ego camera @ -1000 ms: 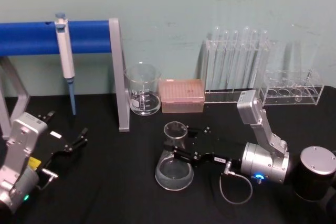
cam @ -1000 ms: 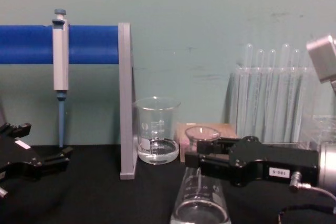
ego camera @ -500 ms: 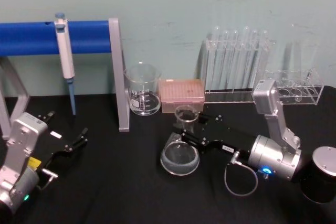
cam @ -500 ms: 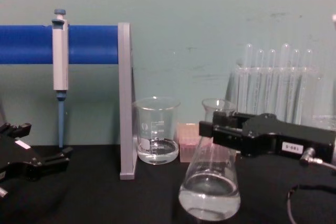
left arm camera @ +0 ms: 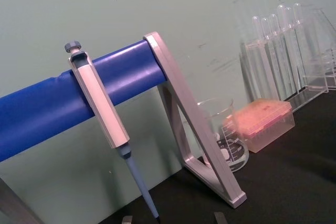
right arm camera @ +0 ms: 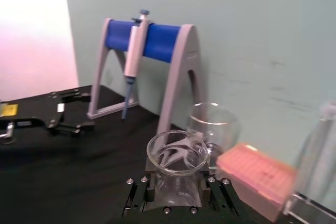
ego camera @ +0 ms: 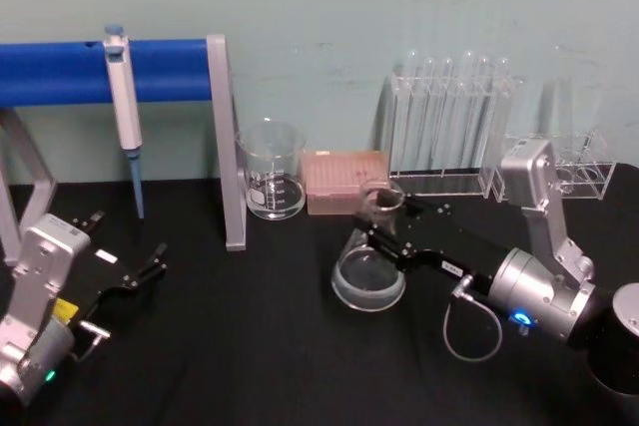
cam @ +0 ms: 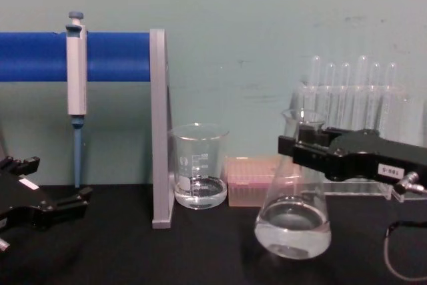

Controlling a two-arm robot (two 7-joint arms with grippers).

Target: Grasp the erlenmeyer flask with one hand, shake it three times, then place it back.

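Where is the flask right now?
Right of centre in the chest view, the flask is held at its neck by the right gripper, just in front of the pink box.

So the flask (ego camera: pixel 369 271) is gripped at the neck by the right gripper (ego camera: pixel 385 222), just in front of the pink box (ego camera: pixel 344 182), beaker (ego camera: pixel 272 182) off to the left. The left gripper (ego camera: pixel 130 243) is parked far left, fingers apart.
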